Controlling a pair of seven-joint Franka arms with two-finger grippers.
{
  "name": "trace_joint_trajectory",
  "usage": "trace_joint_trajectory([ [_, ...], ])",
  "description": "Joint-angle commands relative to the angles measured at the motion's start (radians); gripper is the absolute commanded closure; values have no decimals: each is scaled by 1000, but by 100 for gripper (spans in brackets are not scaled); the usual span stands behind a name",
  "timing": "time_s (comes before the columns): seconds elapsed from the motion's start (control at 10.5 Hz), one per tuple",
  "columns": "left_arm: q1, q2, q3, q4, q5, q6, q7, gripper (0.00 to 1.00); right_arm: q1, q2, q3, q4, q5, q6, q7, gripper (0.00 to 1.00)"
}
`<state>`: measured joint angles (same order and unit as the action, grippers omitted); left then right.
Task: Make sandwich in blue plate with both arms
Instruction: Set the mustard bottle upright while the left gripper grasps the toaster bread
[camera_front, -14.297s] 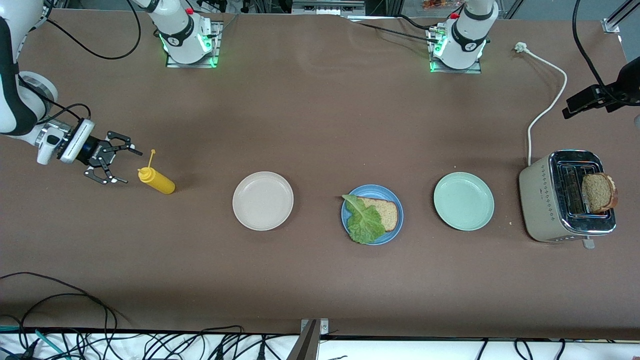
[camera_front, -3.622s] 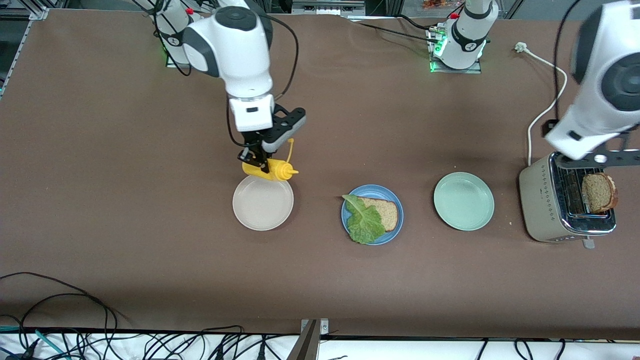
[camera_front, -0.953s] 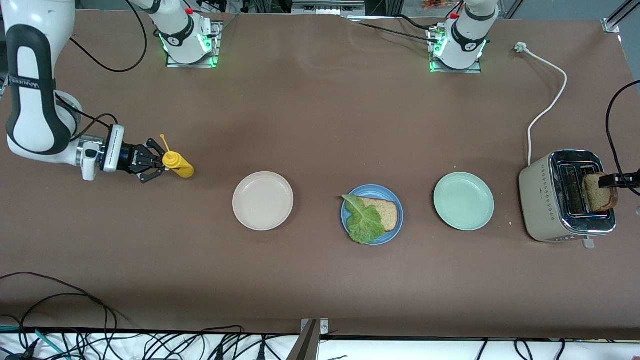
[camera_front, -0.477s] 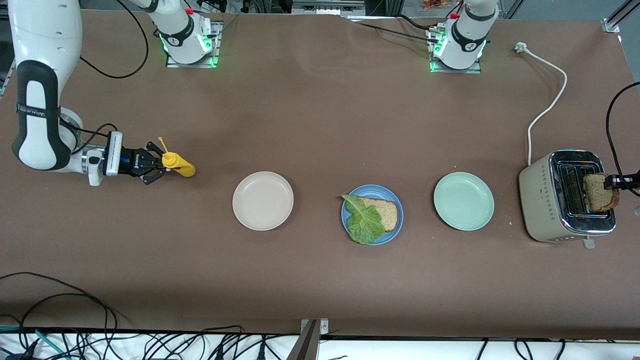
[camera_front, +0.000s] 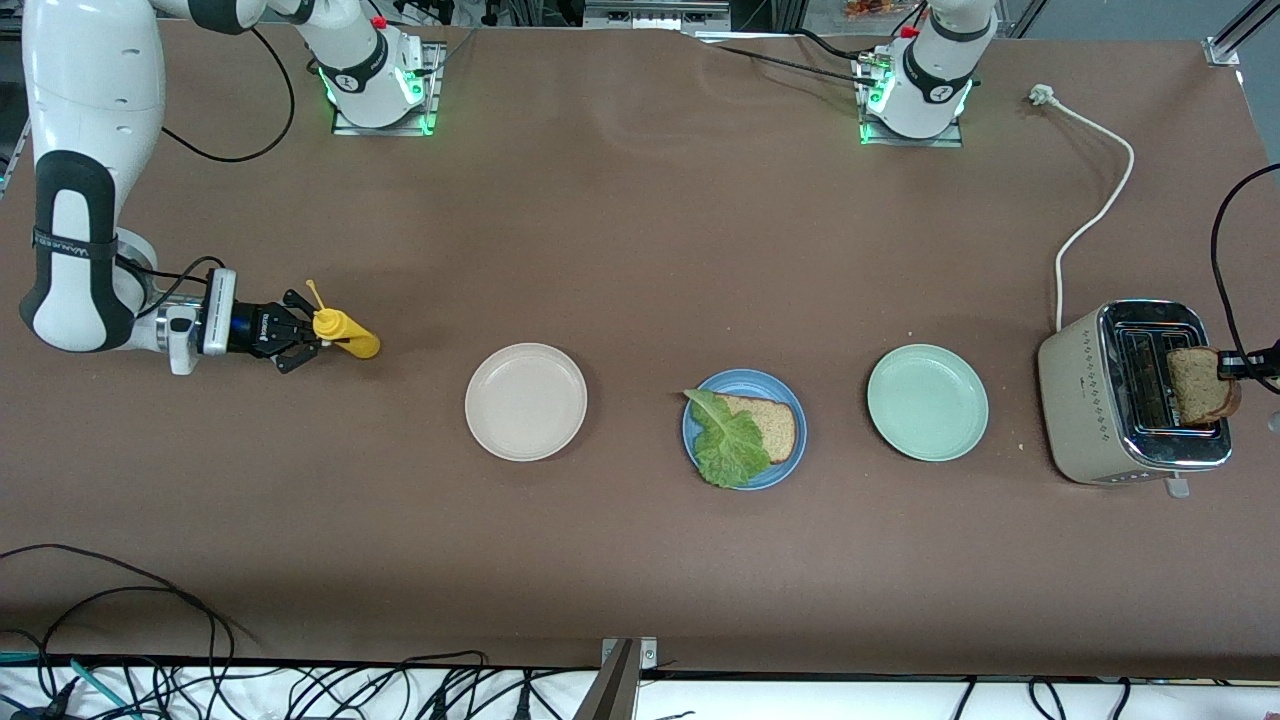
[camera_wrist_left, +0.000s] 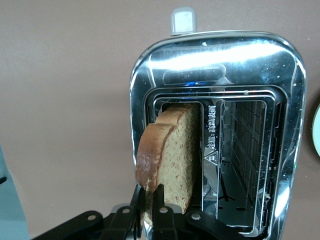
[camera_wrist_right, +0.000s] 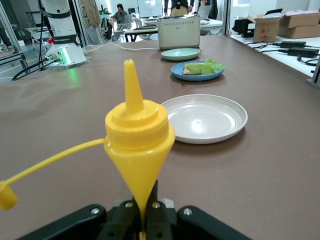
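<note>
Sandwich so far is one bread slice (camera_front: 772, 425) and lettuce (camera_front: 730, 445) on the blue plate (camera_front: 744, 429), mid-table in the front view; the second slice (camera_front: 1198, 385) stands on edge in the toaster (camera_front: 1135, 395), at about three o'clock from the plate, the left gripper (camera_front: 1232, 371) pinching its crust. Mint plate (camera_front: 927, 402) lies between; otherwise open room. Left wrist view: jaws nipped on the slice's (camera_wrist_left: 167, 160) edge. Right wrist view: right gripper (camera_wrist_right: 144, 210) clamped on the mustard bottle (camera_wrist_right: 139, 145).
</note>
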<state>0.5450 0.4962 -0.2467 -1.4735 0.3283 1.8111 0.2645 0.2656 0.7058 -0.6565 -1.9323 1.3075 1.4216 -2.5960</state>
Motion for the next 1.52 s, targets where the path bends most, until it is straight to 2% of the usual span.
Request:
trace_joint_trajectory([
  [0.0,6,15,-2,32,-20,-2,33,100,-19,78,-8,41,51,-58,-68,100],
  [0.48,1,-39,-14,62,-28,-65,44,100,-23,106,-6,41,76,-61,-95,100],
  [0.76,0,-108,-16,64,-77,-106,102,100,-23,107,-6,41,78,-59,-84,25],
  [0.86,-3,-126,-20,67,-81,-143,102,100,-23,107,-6,39,78,-58,-78,9],
  [0.95,-5,-146,-35,85,-94,-172,102,100,-23,107,-6,41,76,-59,-67,3],
  [1.24,-5,-166,-78,152,-107,-275,102,100,-23,106,-32,58,65,-88,-33,3],
  [1.43,-5,-166,-79,186,-207,-323,98,100,-25,106,-77,58,36,-121,-16,0],
])
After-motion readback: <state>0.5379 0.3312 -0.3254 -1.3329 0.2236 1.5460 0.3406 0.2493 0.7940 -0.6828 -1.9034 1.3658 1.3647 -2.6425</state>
